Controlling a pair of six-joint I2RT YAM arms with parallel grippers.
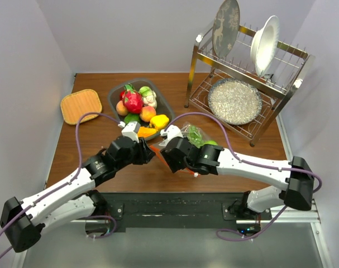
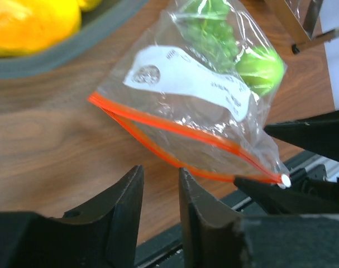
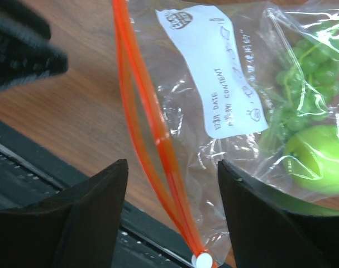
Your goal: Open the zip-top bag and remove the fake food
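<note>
The zip-top bag [image 1: 195, 134] has its mouth up off the wooden table, at the height of both grippers. Its orange-red zip strip [image 2: 158, 125] is parted into two lines. The white slider [image 2: 285, 180] sits at the strip's end nearest the table's front edge. Inside are a green apple [image 3: 320, 159] and a bunch of green grapes [image 3: 309, 72]. My right gripper [image 3: 172, 163] is open, its fingers on either side of the slider end [image 3: 203, 261], not pinching. My left gripper [image 2: 160, 170] is open and empty, just short of the strip.
A grey bin [image 1: 114, 92] with several fake fruits and vegetables stands behind the bag. A metal dish rack [image 1: 247, 72] with plates stands at the back right. An orange woven mat [image 1: 81, 106] lies at the back left. The table's front edge is just under the grippers.
</note>
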